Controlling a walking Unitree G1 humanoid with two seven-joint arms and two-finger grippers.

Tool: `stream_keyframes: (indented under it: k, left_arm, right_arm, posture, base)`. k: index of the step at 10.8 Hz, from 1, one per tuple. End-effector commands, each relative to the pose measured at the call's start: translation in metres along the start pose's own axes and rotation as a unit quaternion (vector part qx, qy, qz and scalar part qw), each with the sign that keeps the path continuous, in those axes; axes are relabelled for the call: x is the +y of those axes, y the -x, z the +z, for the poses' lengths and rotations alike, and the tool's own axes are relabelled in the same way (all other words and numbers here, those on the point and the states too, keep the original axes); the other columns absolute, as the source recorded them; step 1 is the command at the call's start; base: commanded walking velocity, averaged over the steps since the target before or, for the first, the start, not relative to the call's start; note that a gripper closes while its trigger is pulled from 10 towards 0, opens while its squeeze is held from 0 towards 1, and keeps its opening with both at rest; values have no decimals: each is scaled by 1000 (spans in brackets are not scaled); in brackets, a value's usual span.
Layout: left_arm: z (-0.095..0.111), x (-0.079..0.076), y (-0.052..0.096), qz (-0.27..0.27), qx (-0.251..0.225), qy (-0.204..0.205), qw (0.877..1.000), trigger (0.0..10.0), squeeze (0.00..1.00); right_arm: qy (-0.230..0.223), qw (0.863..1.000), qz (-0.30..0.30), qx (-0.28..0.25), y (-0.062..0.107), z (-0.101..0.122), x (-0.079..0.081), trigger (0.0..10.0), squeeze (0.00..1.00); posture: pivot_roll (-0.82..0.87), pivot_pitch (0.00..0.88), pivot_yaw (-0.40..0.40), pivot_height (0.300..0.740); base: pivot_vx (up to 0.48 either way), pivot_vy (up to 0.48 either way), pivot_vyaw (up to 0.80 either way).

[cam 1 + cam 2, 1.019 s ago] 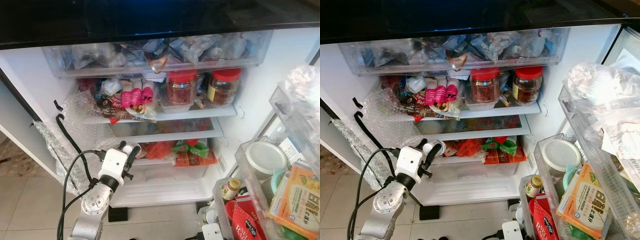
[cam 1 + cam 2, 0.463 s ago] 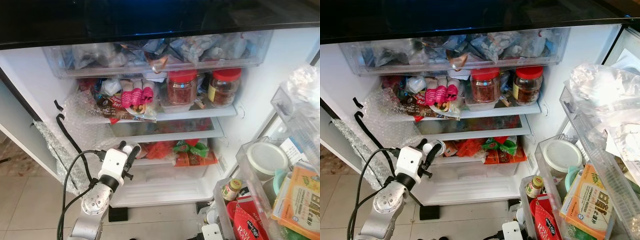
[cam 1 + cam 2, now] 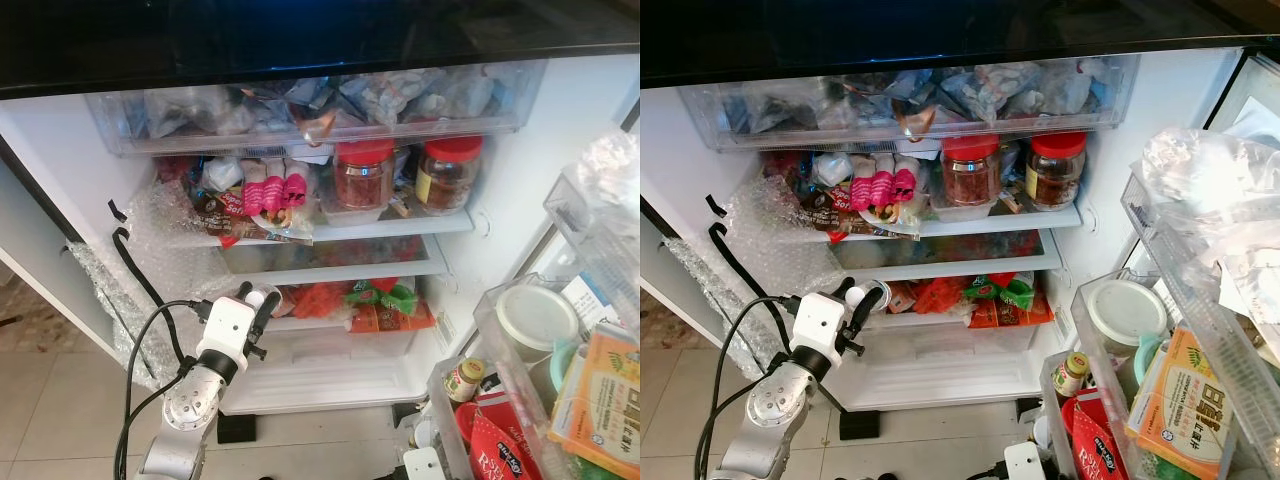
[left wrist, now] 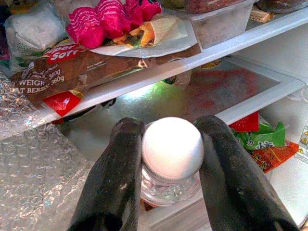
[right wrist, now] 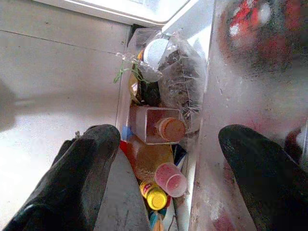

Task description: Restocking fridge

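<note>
Small clear bottle with white cap (image 4: 172,149), clamped between jaws of left gripper (image 3: 257,298), held at mouth of low shelf (image 3: 330,322) beside red and green packets (image 3: 380,300). Best eased straight in, kept upright, set down before letting go. Right gripper (image 5: 168,159), jaws wide apart, idle over door bin (image 5: 159,139)

Upper fridge shelf (image 3: 400,228), above the left gripper (image 3: 256,298): two red-lidded jars (image 3: 362,175), pink packets (image 3: 272,192) and a brown bag (image 4: 62,77) are carried. Lower shelf (image 3: 340,272), beside the gripper: red and green snack packets (image 3: 385,305) are laid.
</note>
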State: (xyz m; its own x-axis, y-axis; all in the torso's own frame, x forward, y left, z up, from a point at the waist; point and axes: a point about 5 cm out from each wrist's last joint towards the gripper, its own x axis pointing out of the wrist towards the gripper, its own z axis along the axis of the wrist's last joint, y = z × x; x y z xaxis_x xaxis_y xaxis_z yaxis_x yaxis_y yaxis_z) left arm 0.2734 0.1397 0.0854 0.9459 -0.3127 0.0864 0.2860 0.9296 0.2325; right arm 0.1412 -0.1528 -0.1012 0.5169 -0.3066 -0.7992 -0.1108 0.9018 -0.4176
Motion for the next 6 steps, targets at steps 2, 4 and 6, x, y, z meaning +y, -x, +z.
stream_keyframes:
  k: [2,4,6]
  left_arm:
    - [1,2,-1,-1,1,-6,1000,10000,0]
    - [1,2,-1,-2,1,-6,1000,10000,0]
    - [1,3,-1,-2,1,-8,1000,10000,0]
  right_arm:
    - [2,1000,-12,22,1,-10,-1,10000,0]
    - [1,1000,-14,23,2,-10,-1,10000,0]
    - [2,999,-23,26,1,-12,-5,10000,0]
  posture:
    - [-127,85,35,740]
    - [-126,83,35,740]
    - [-123,81,37,740]
  base:
    - [0,0,0]
    - [0,0,0]
    - [0,0,0]
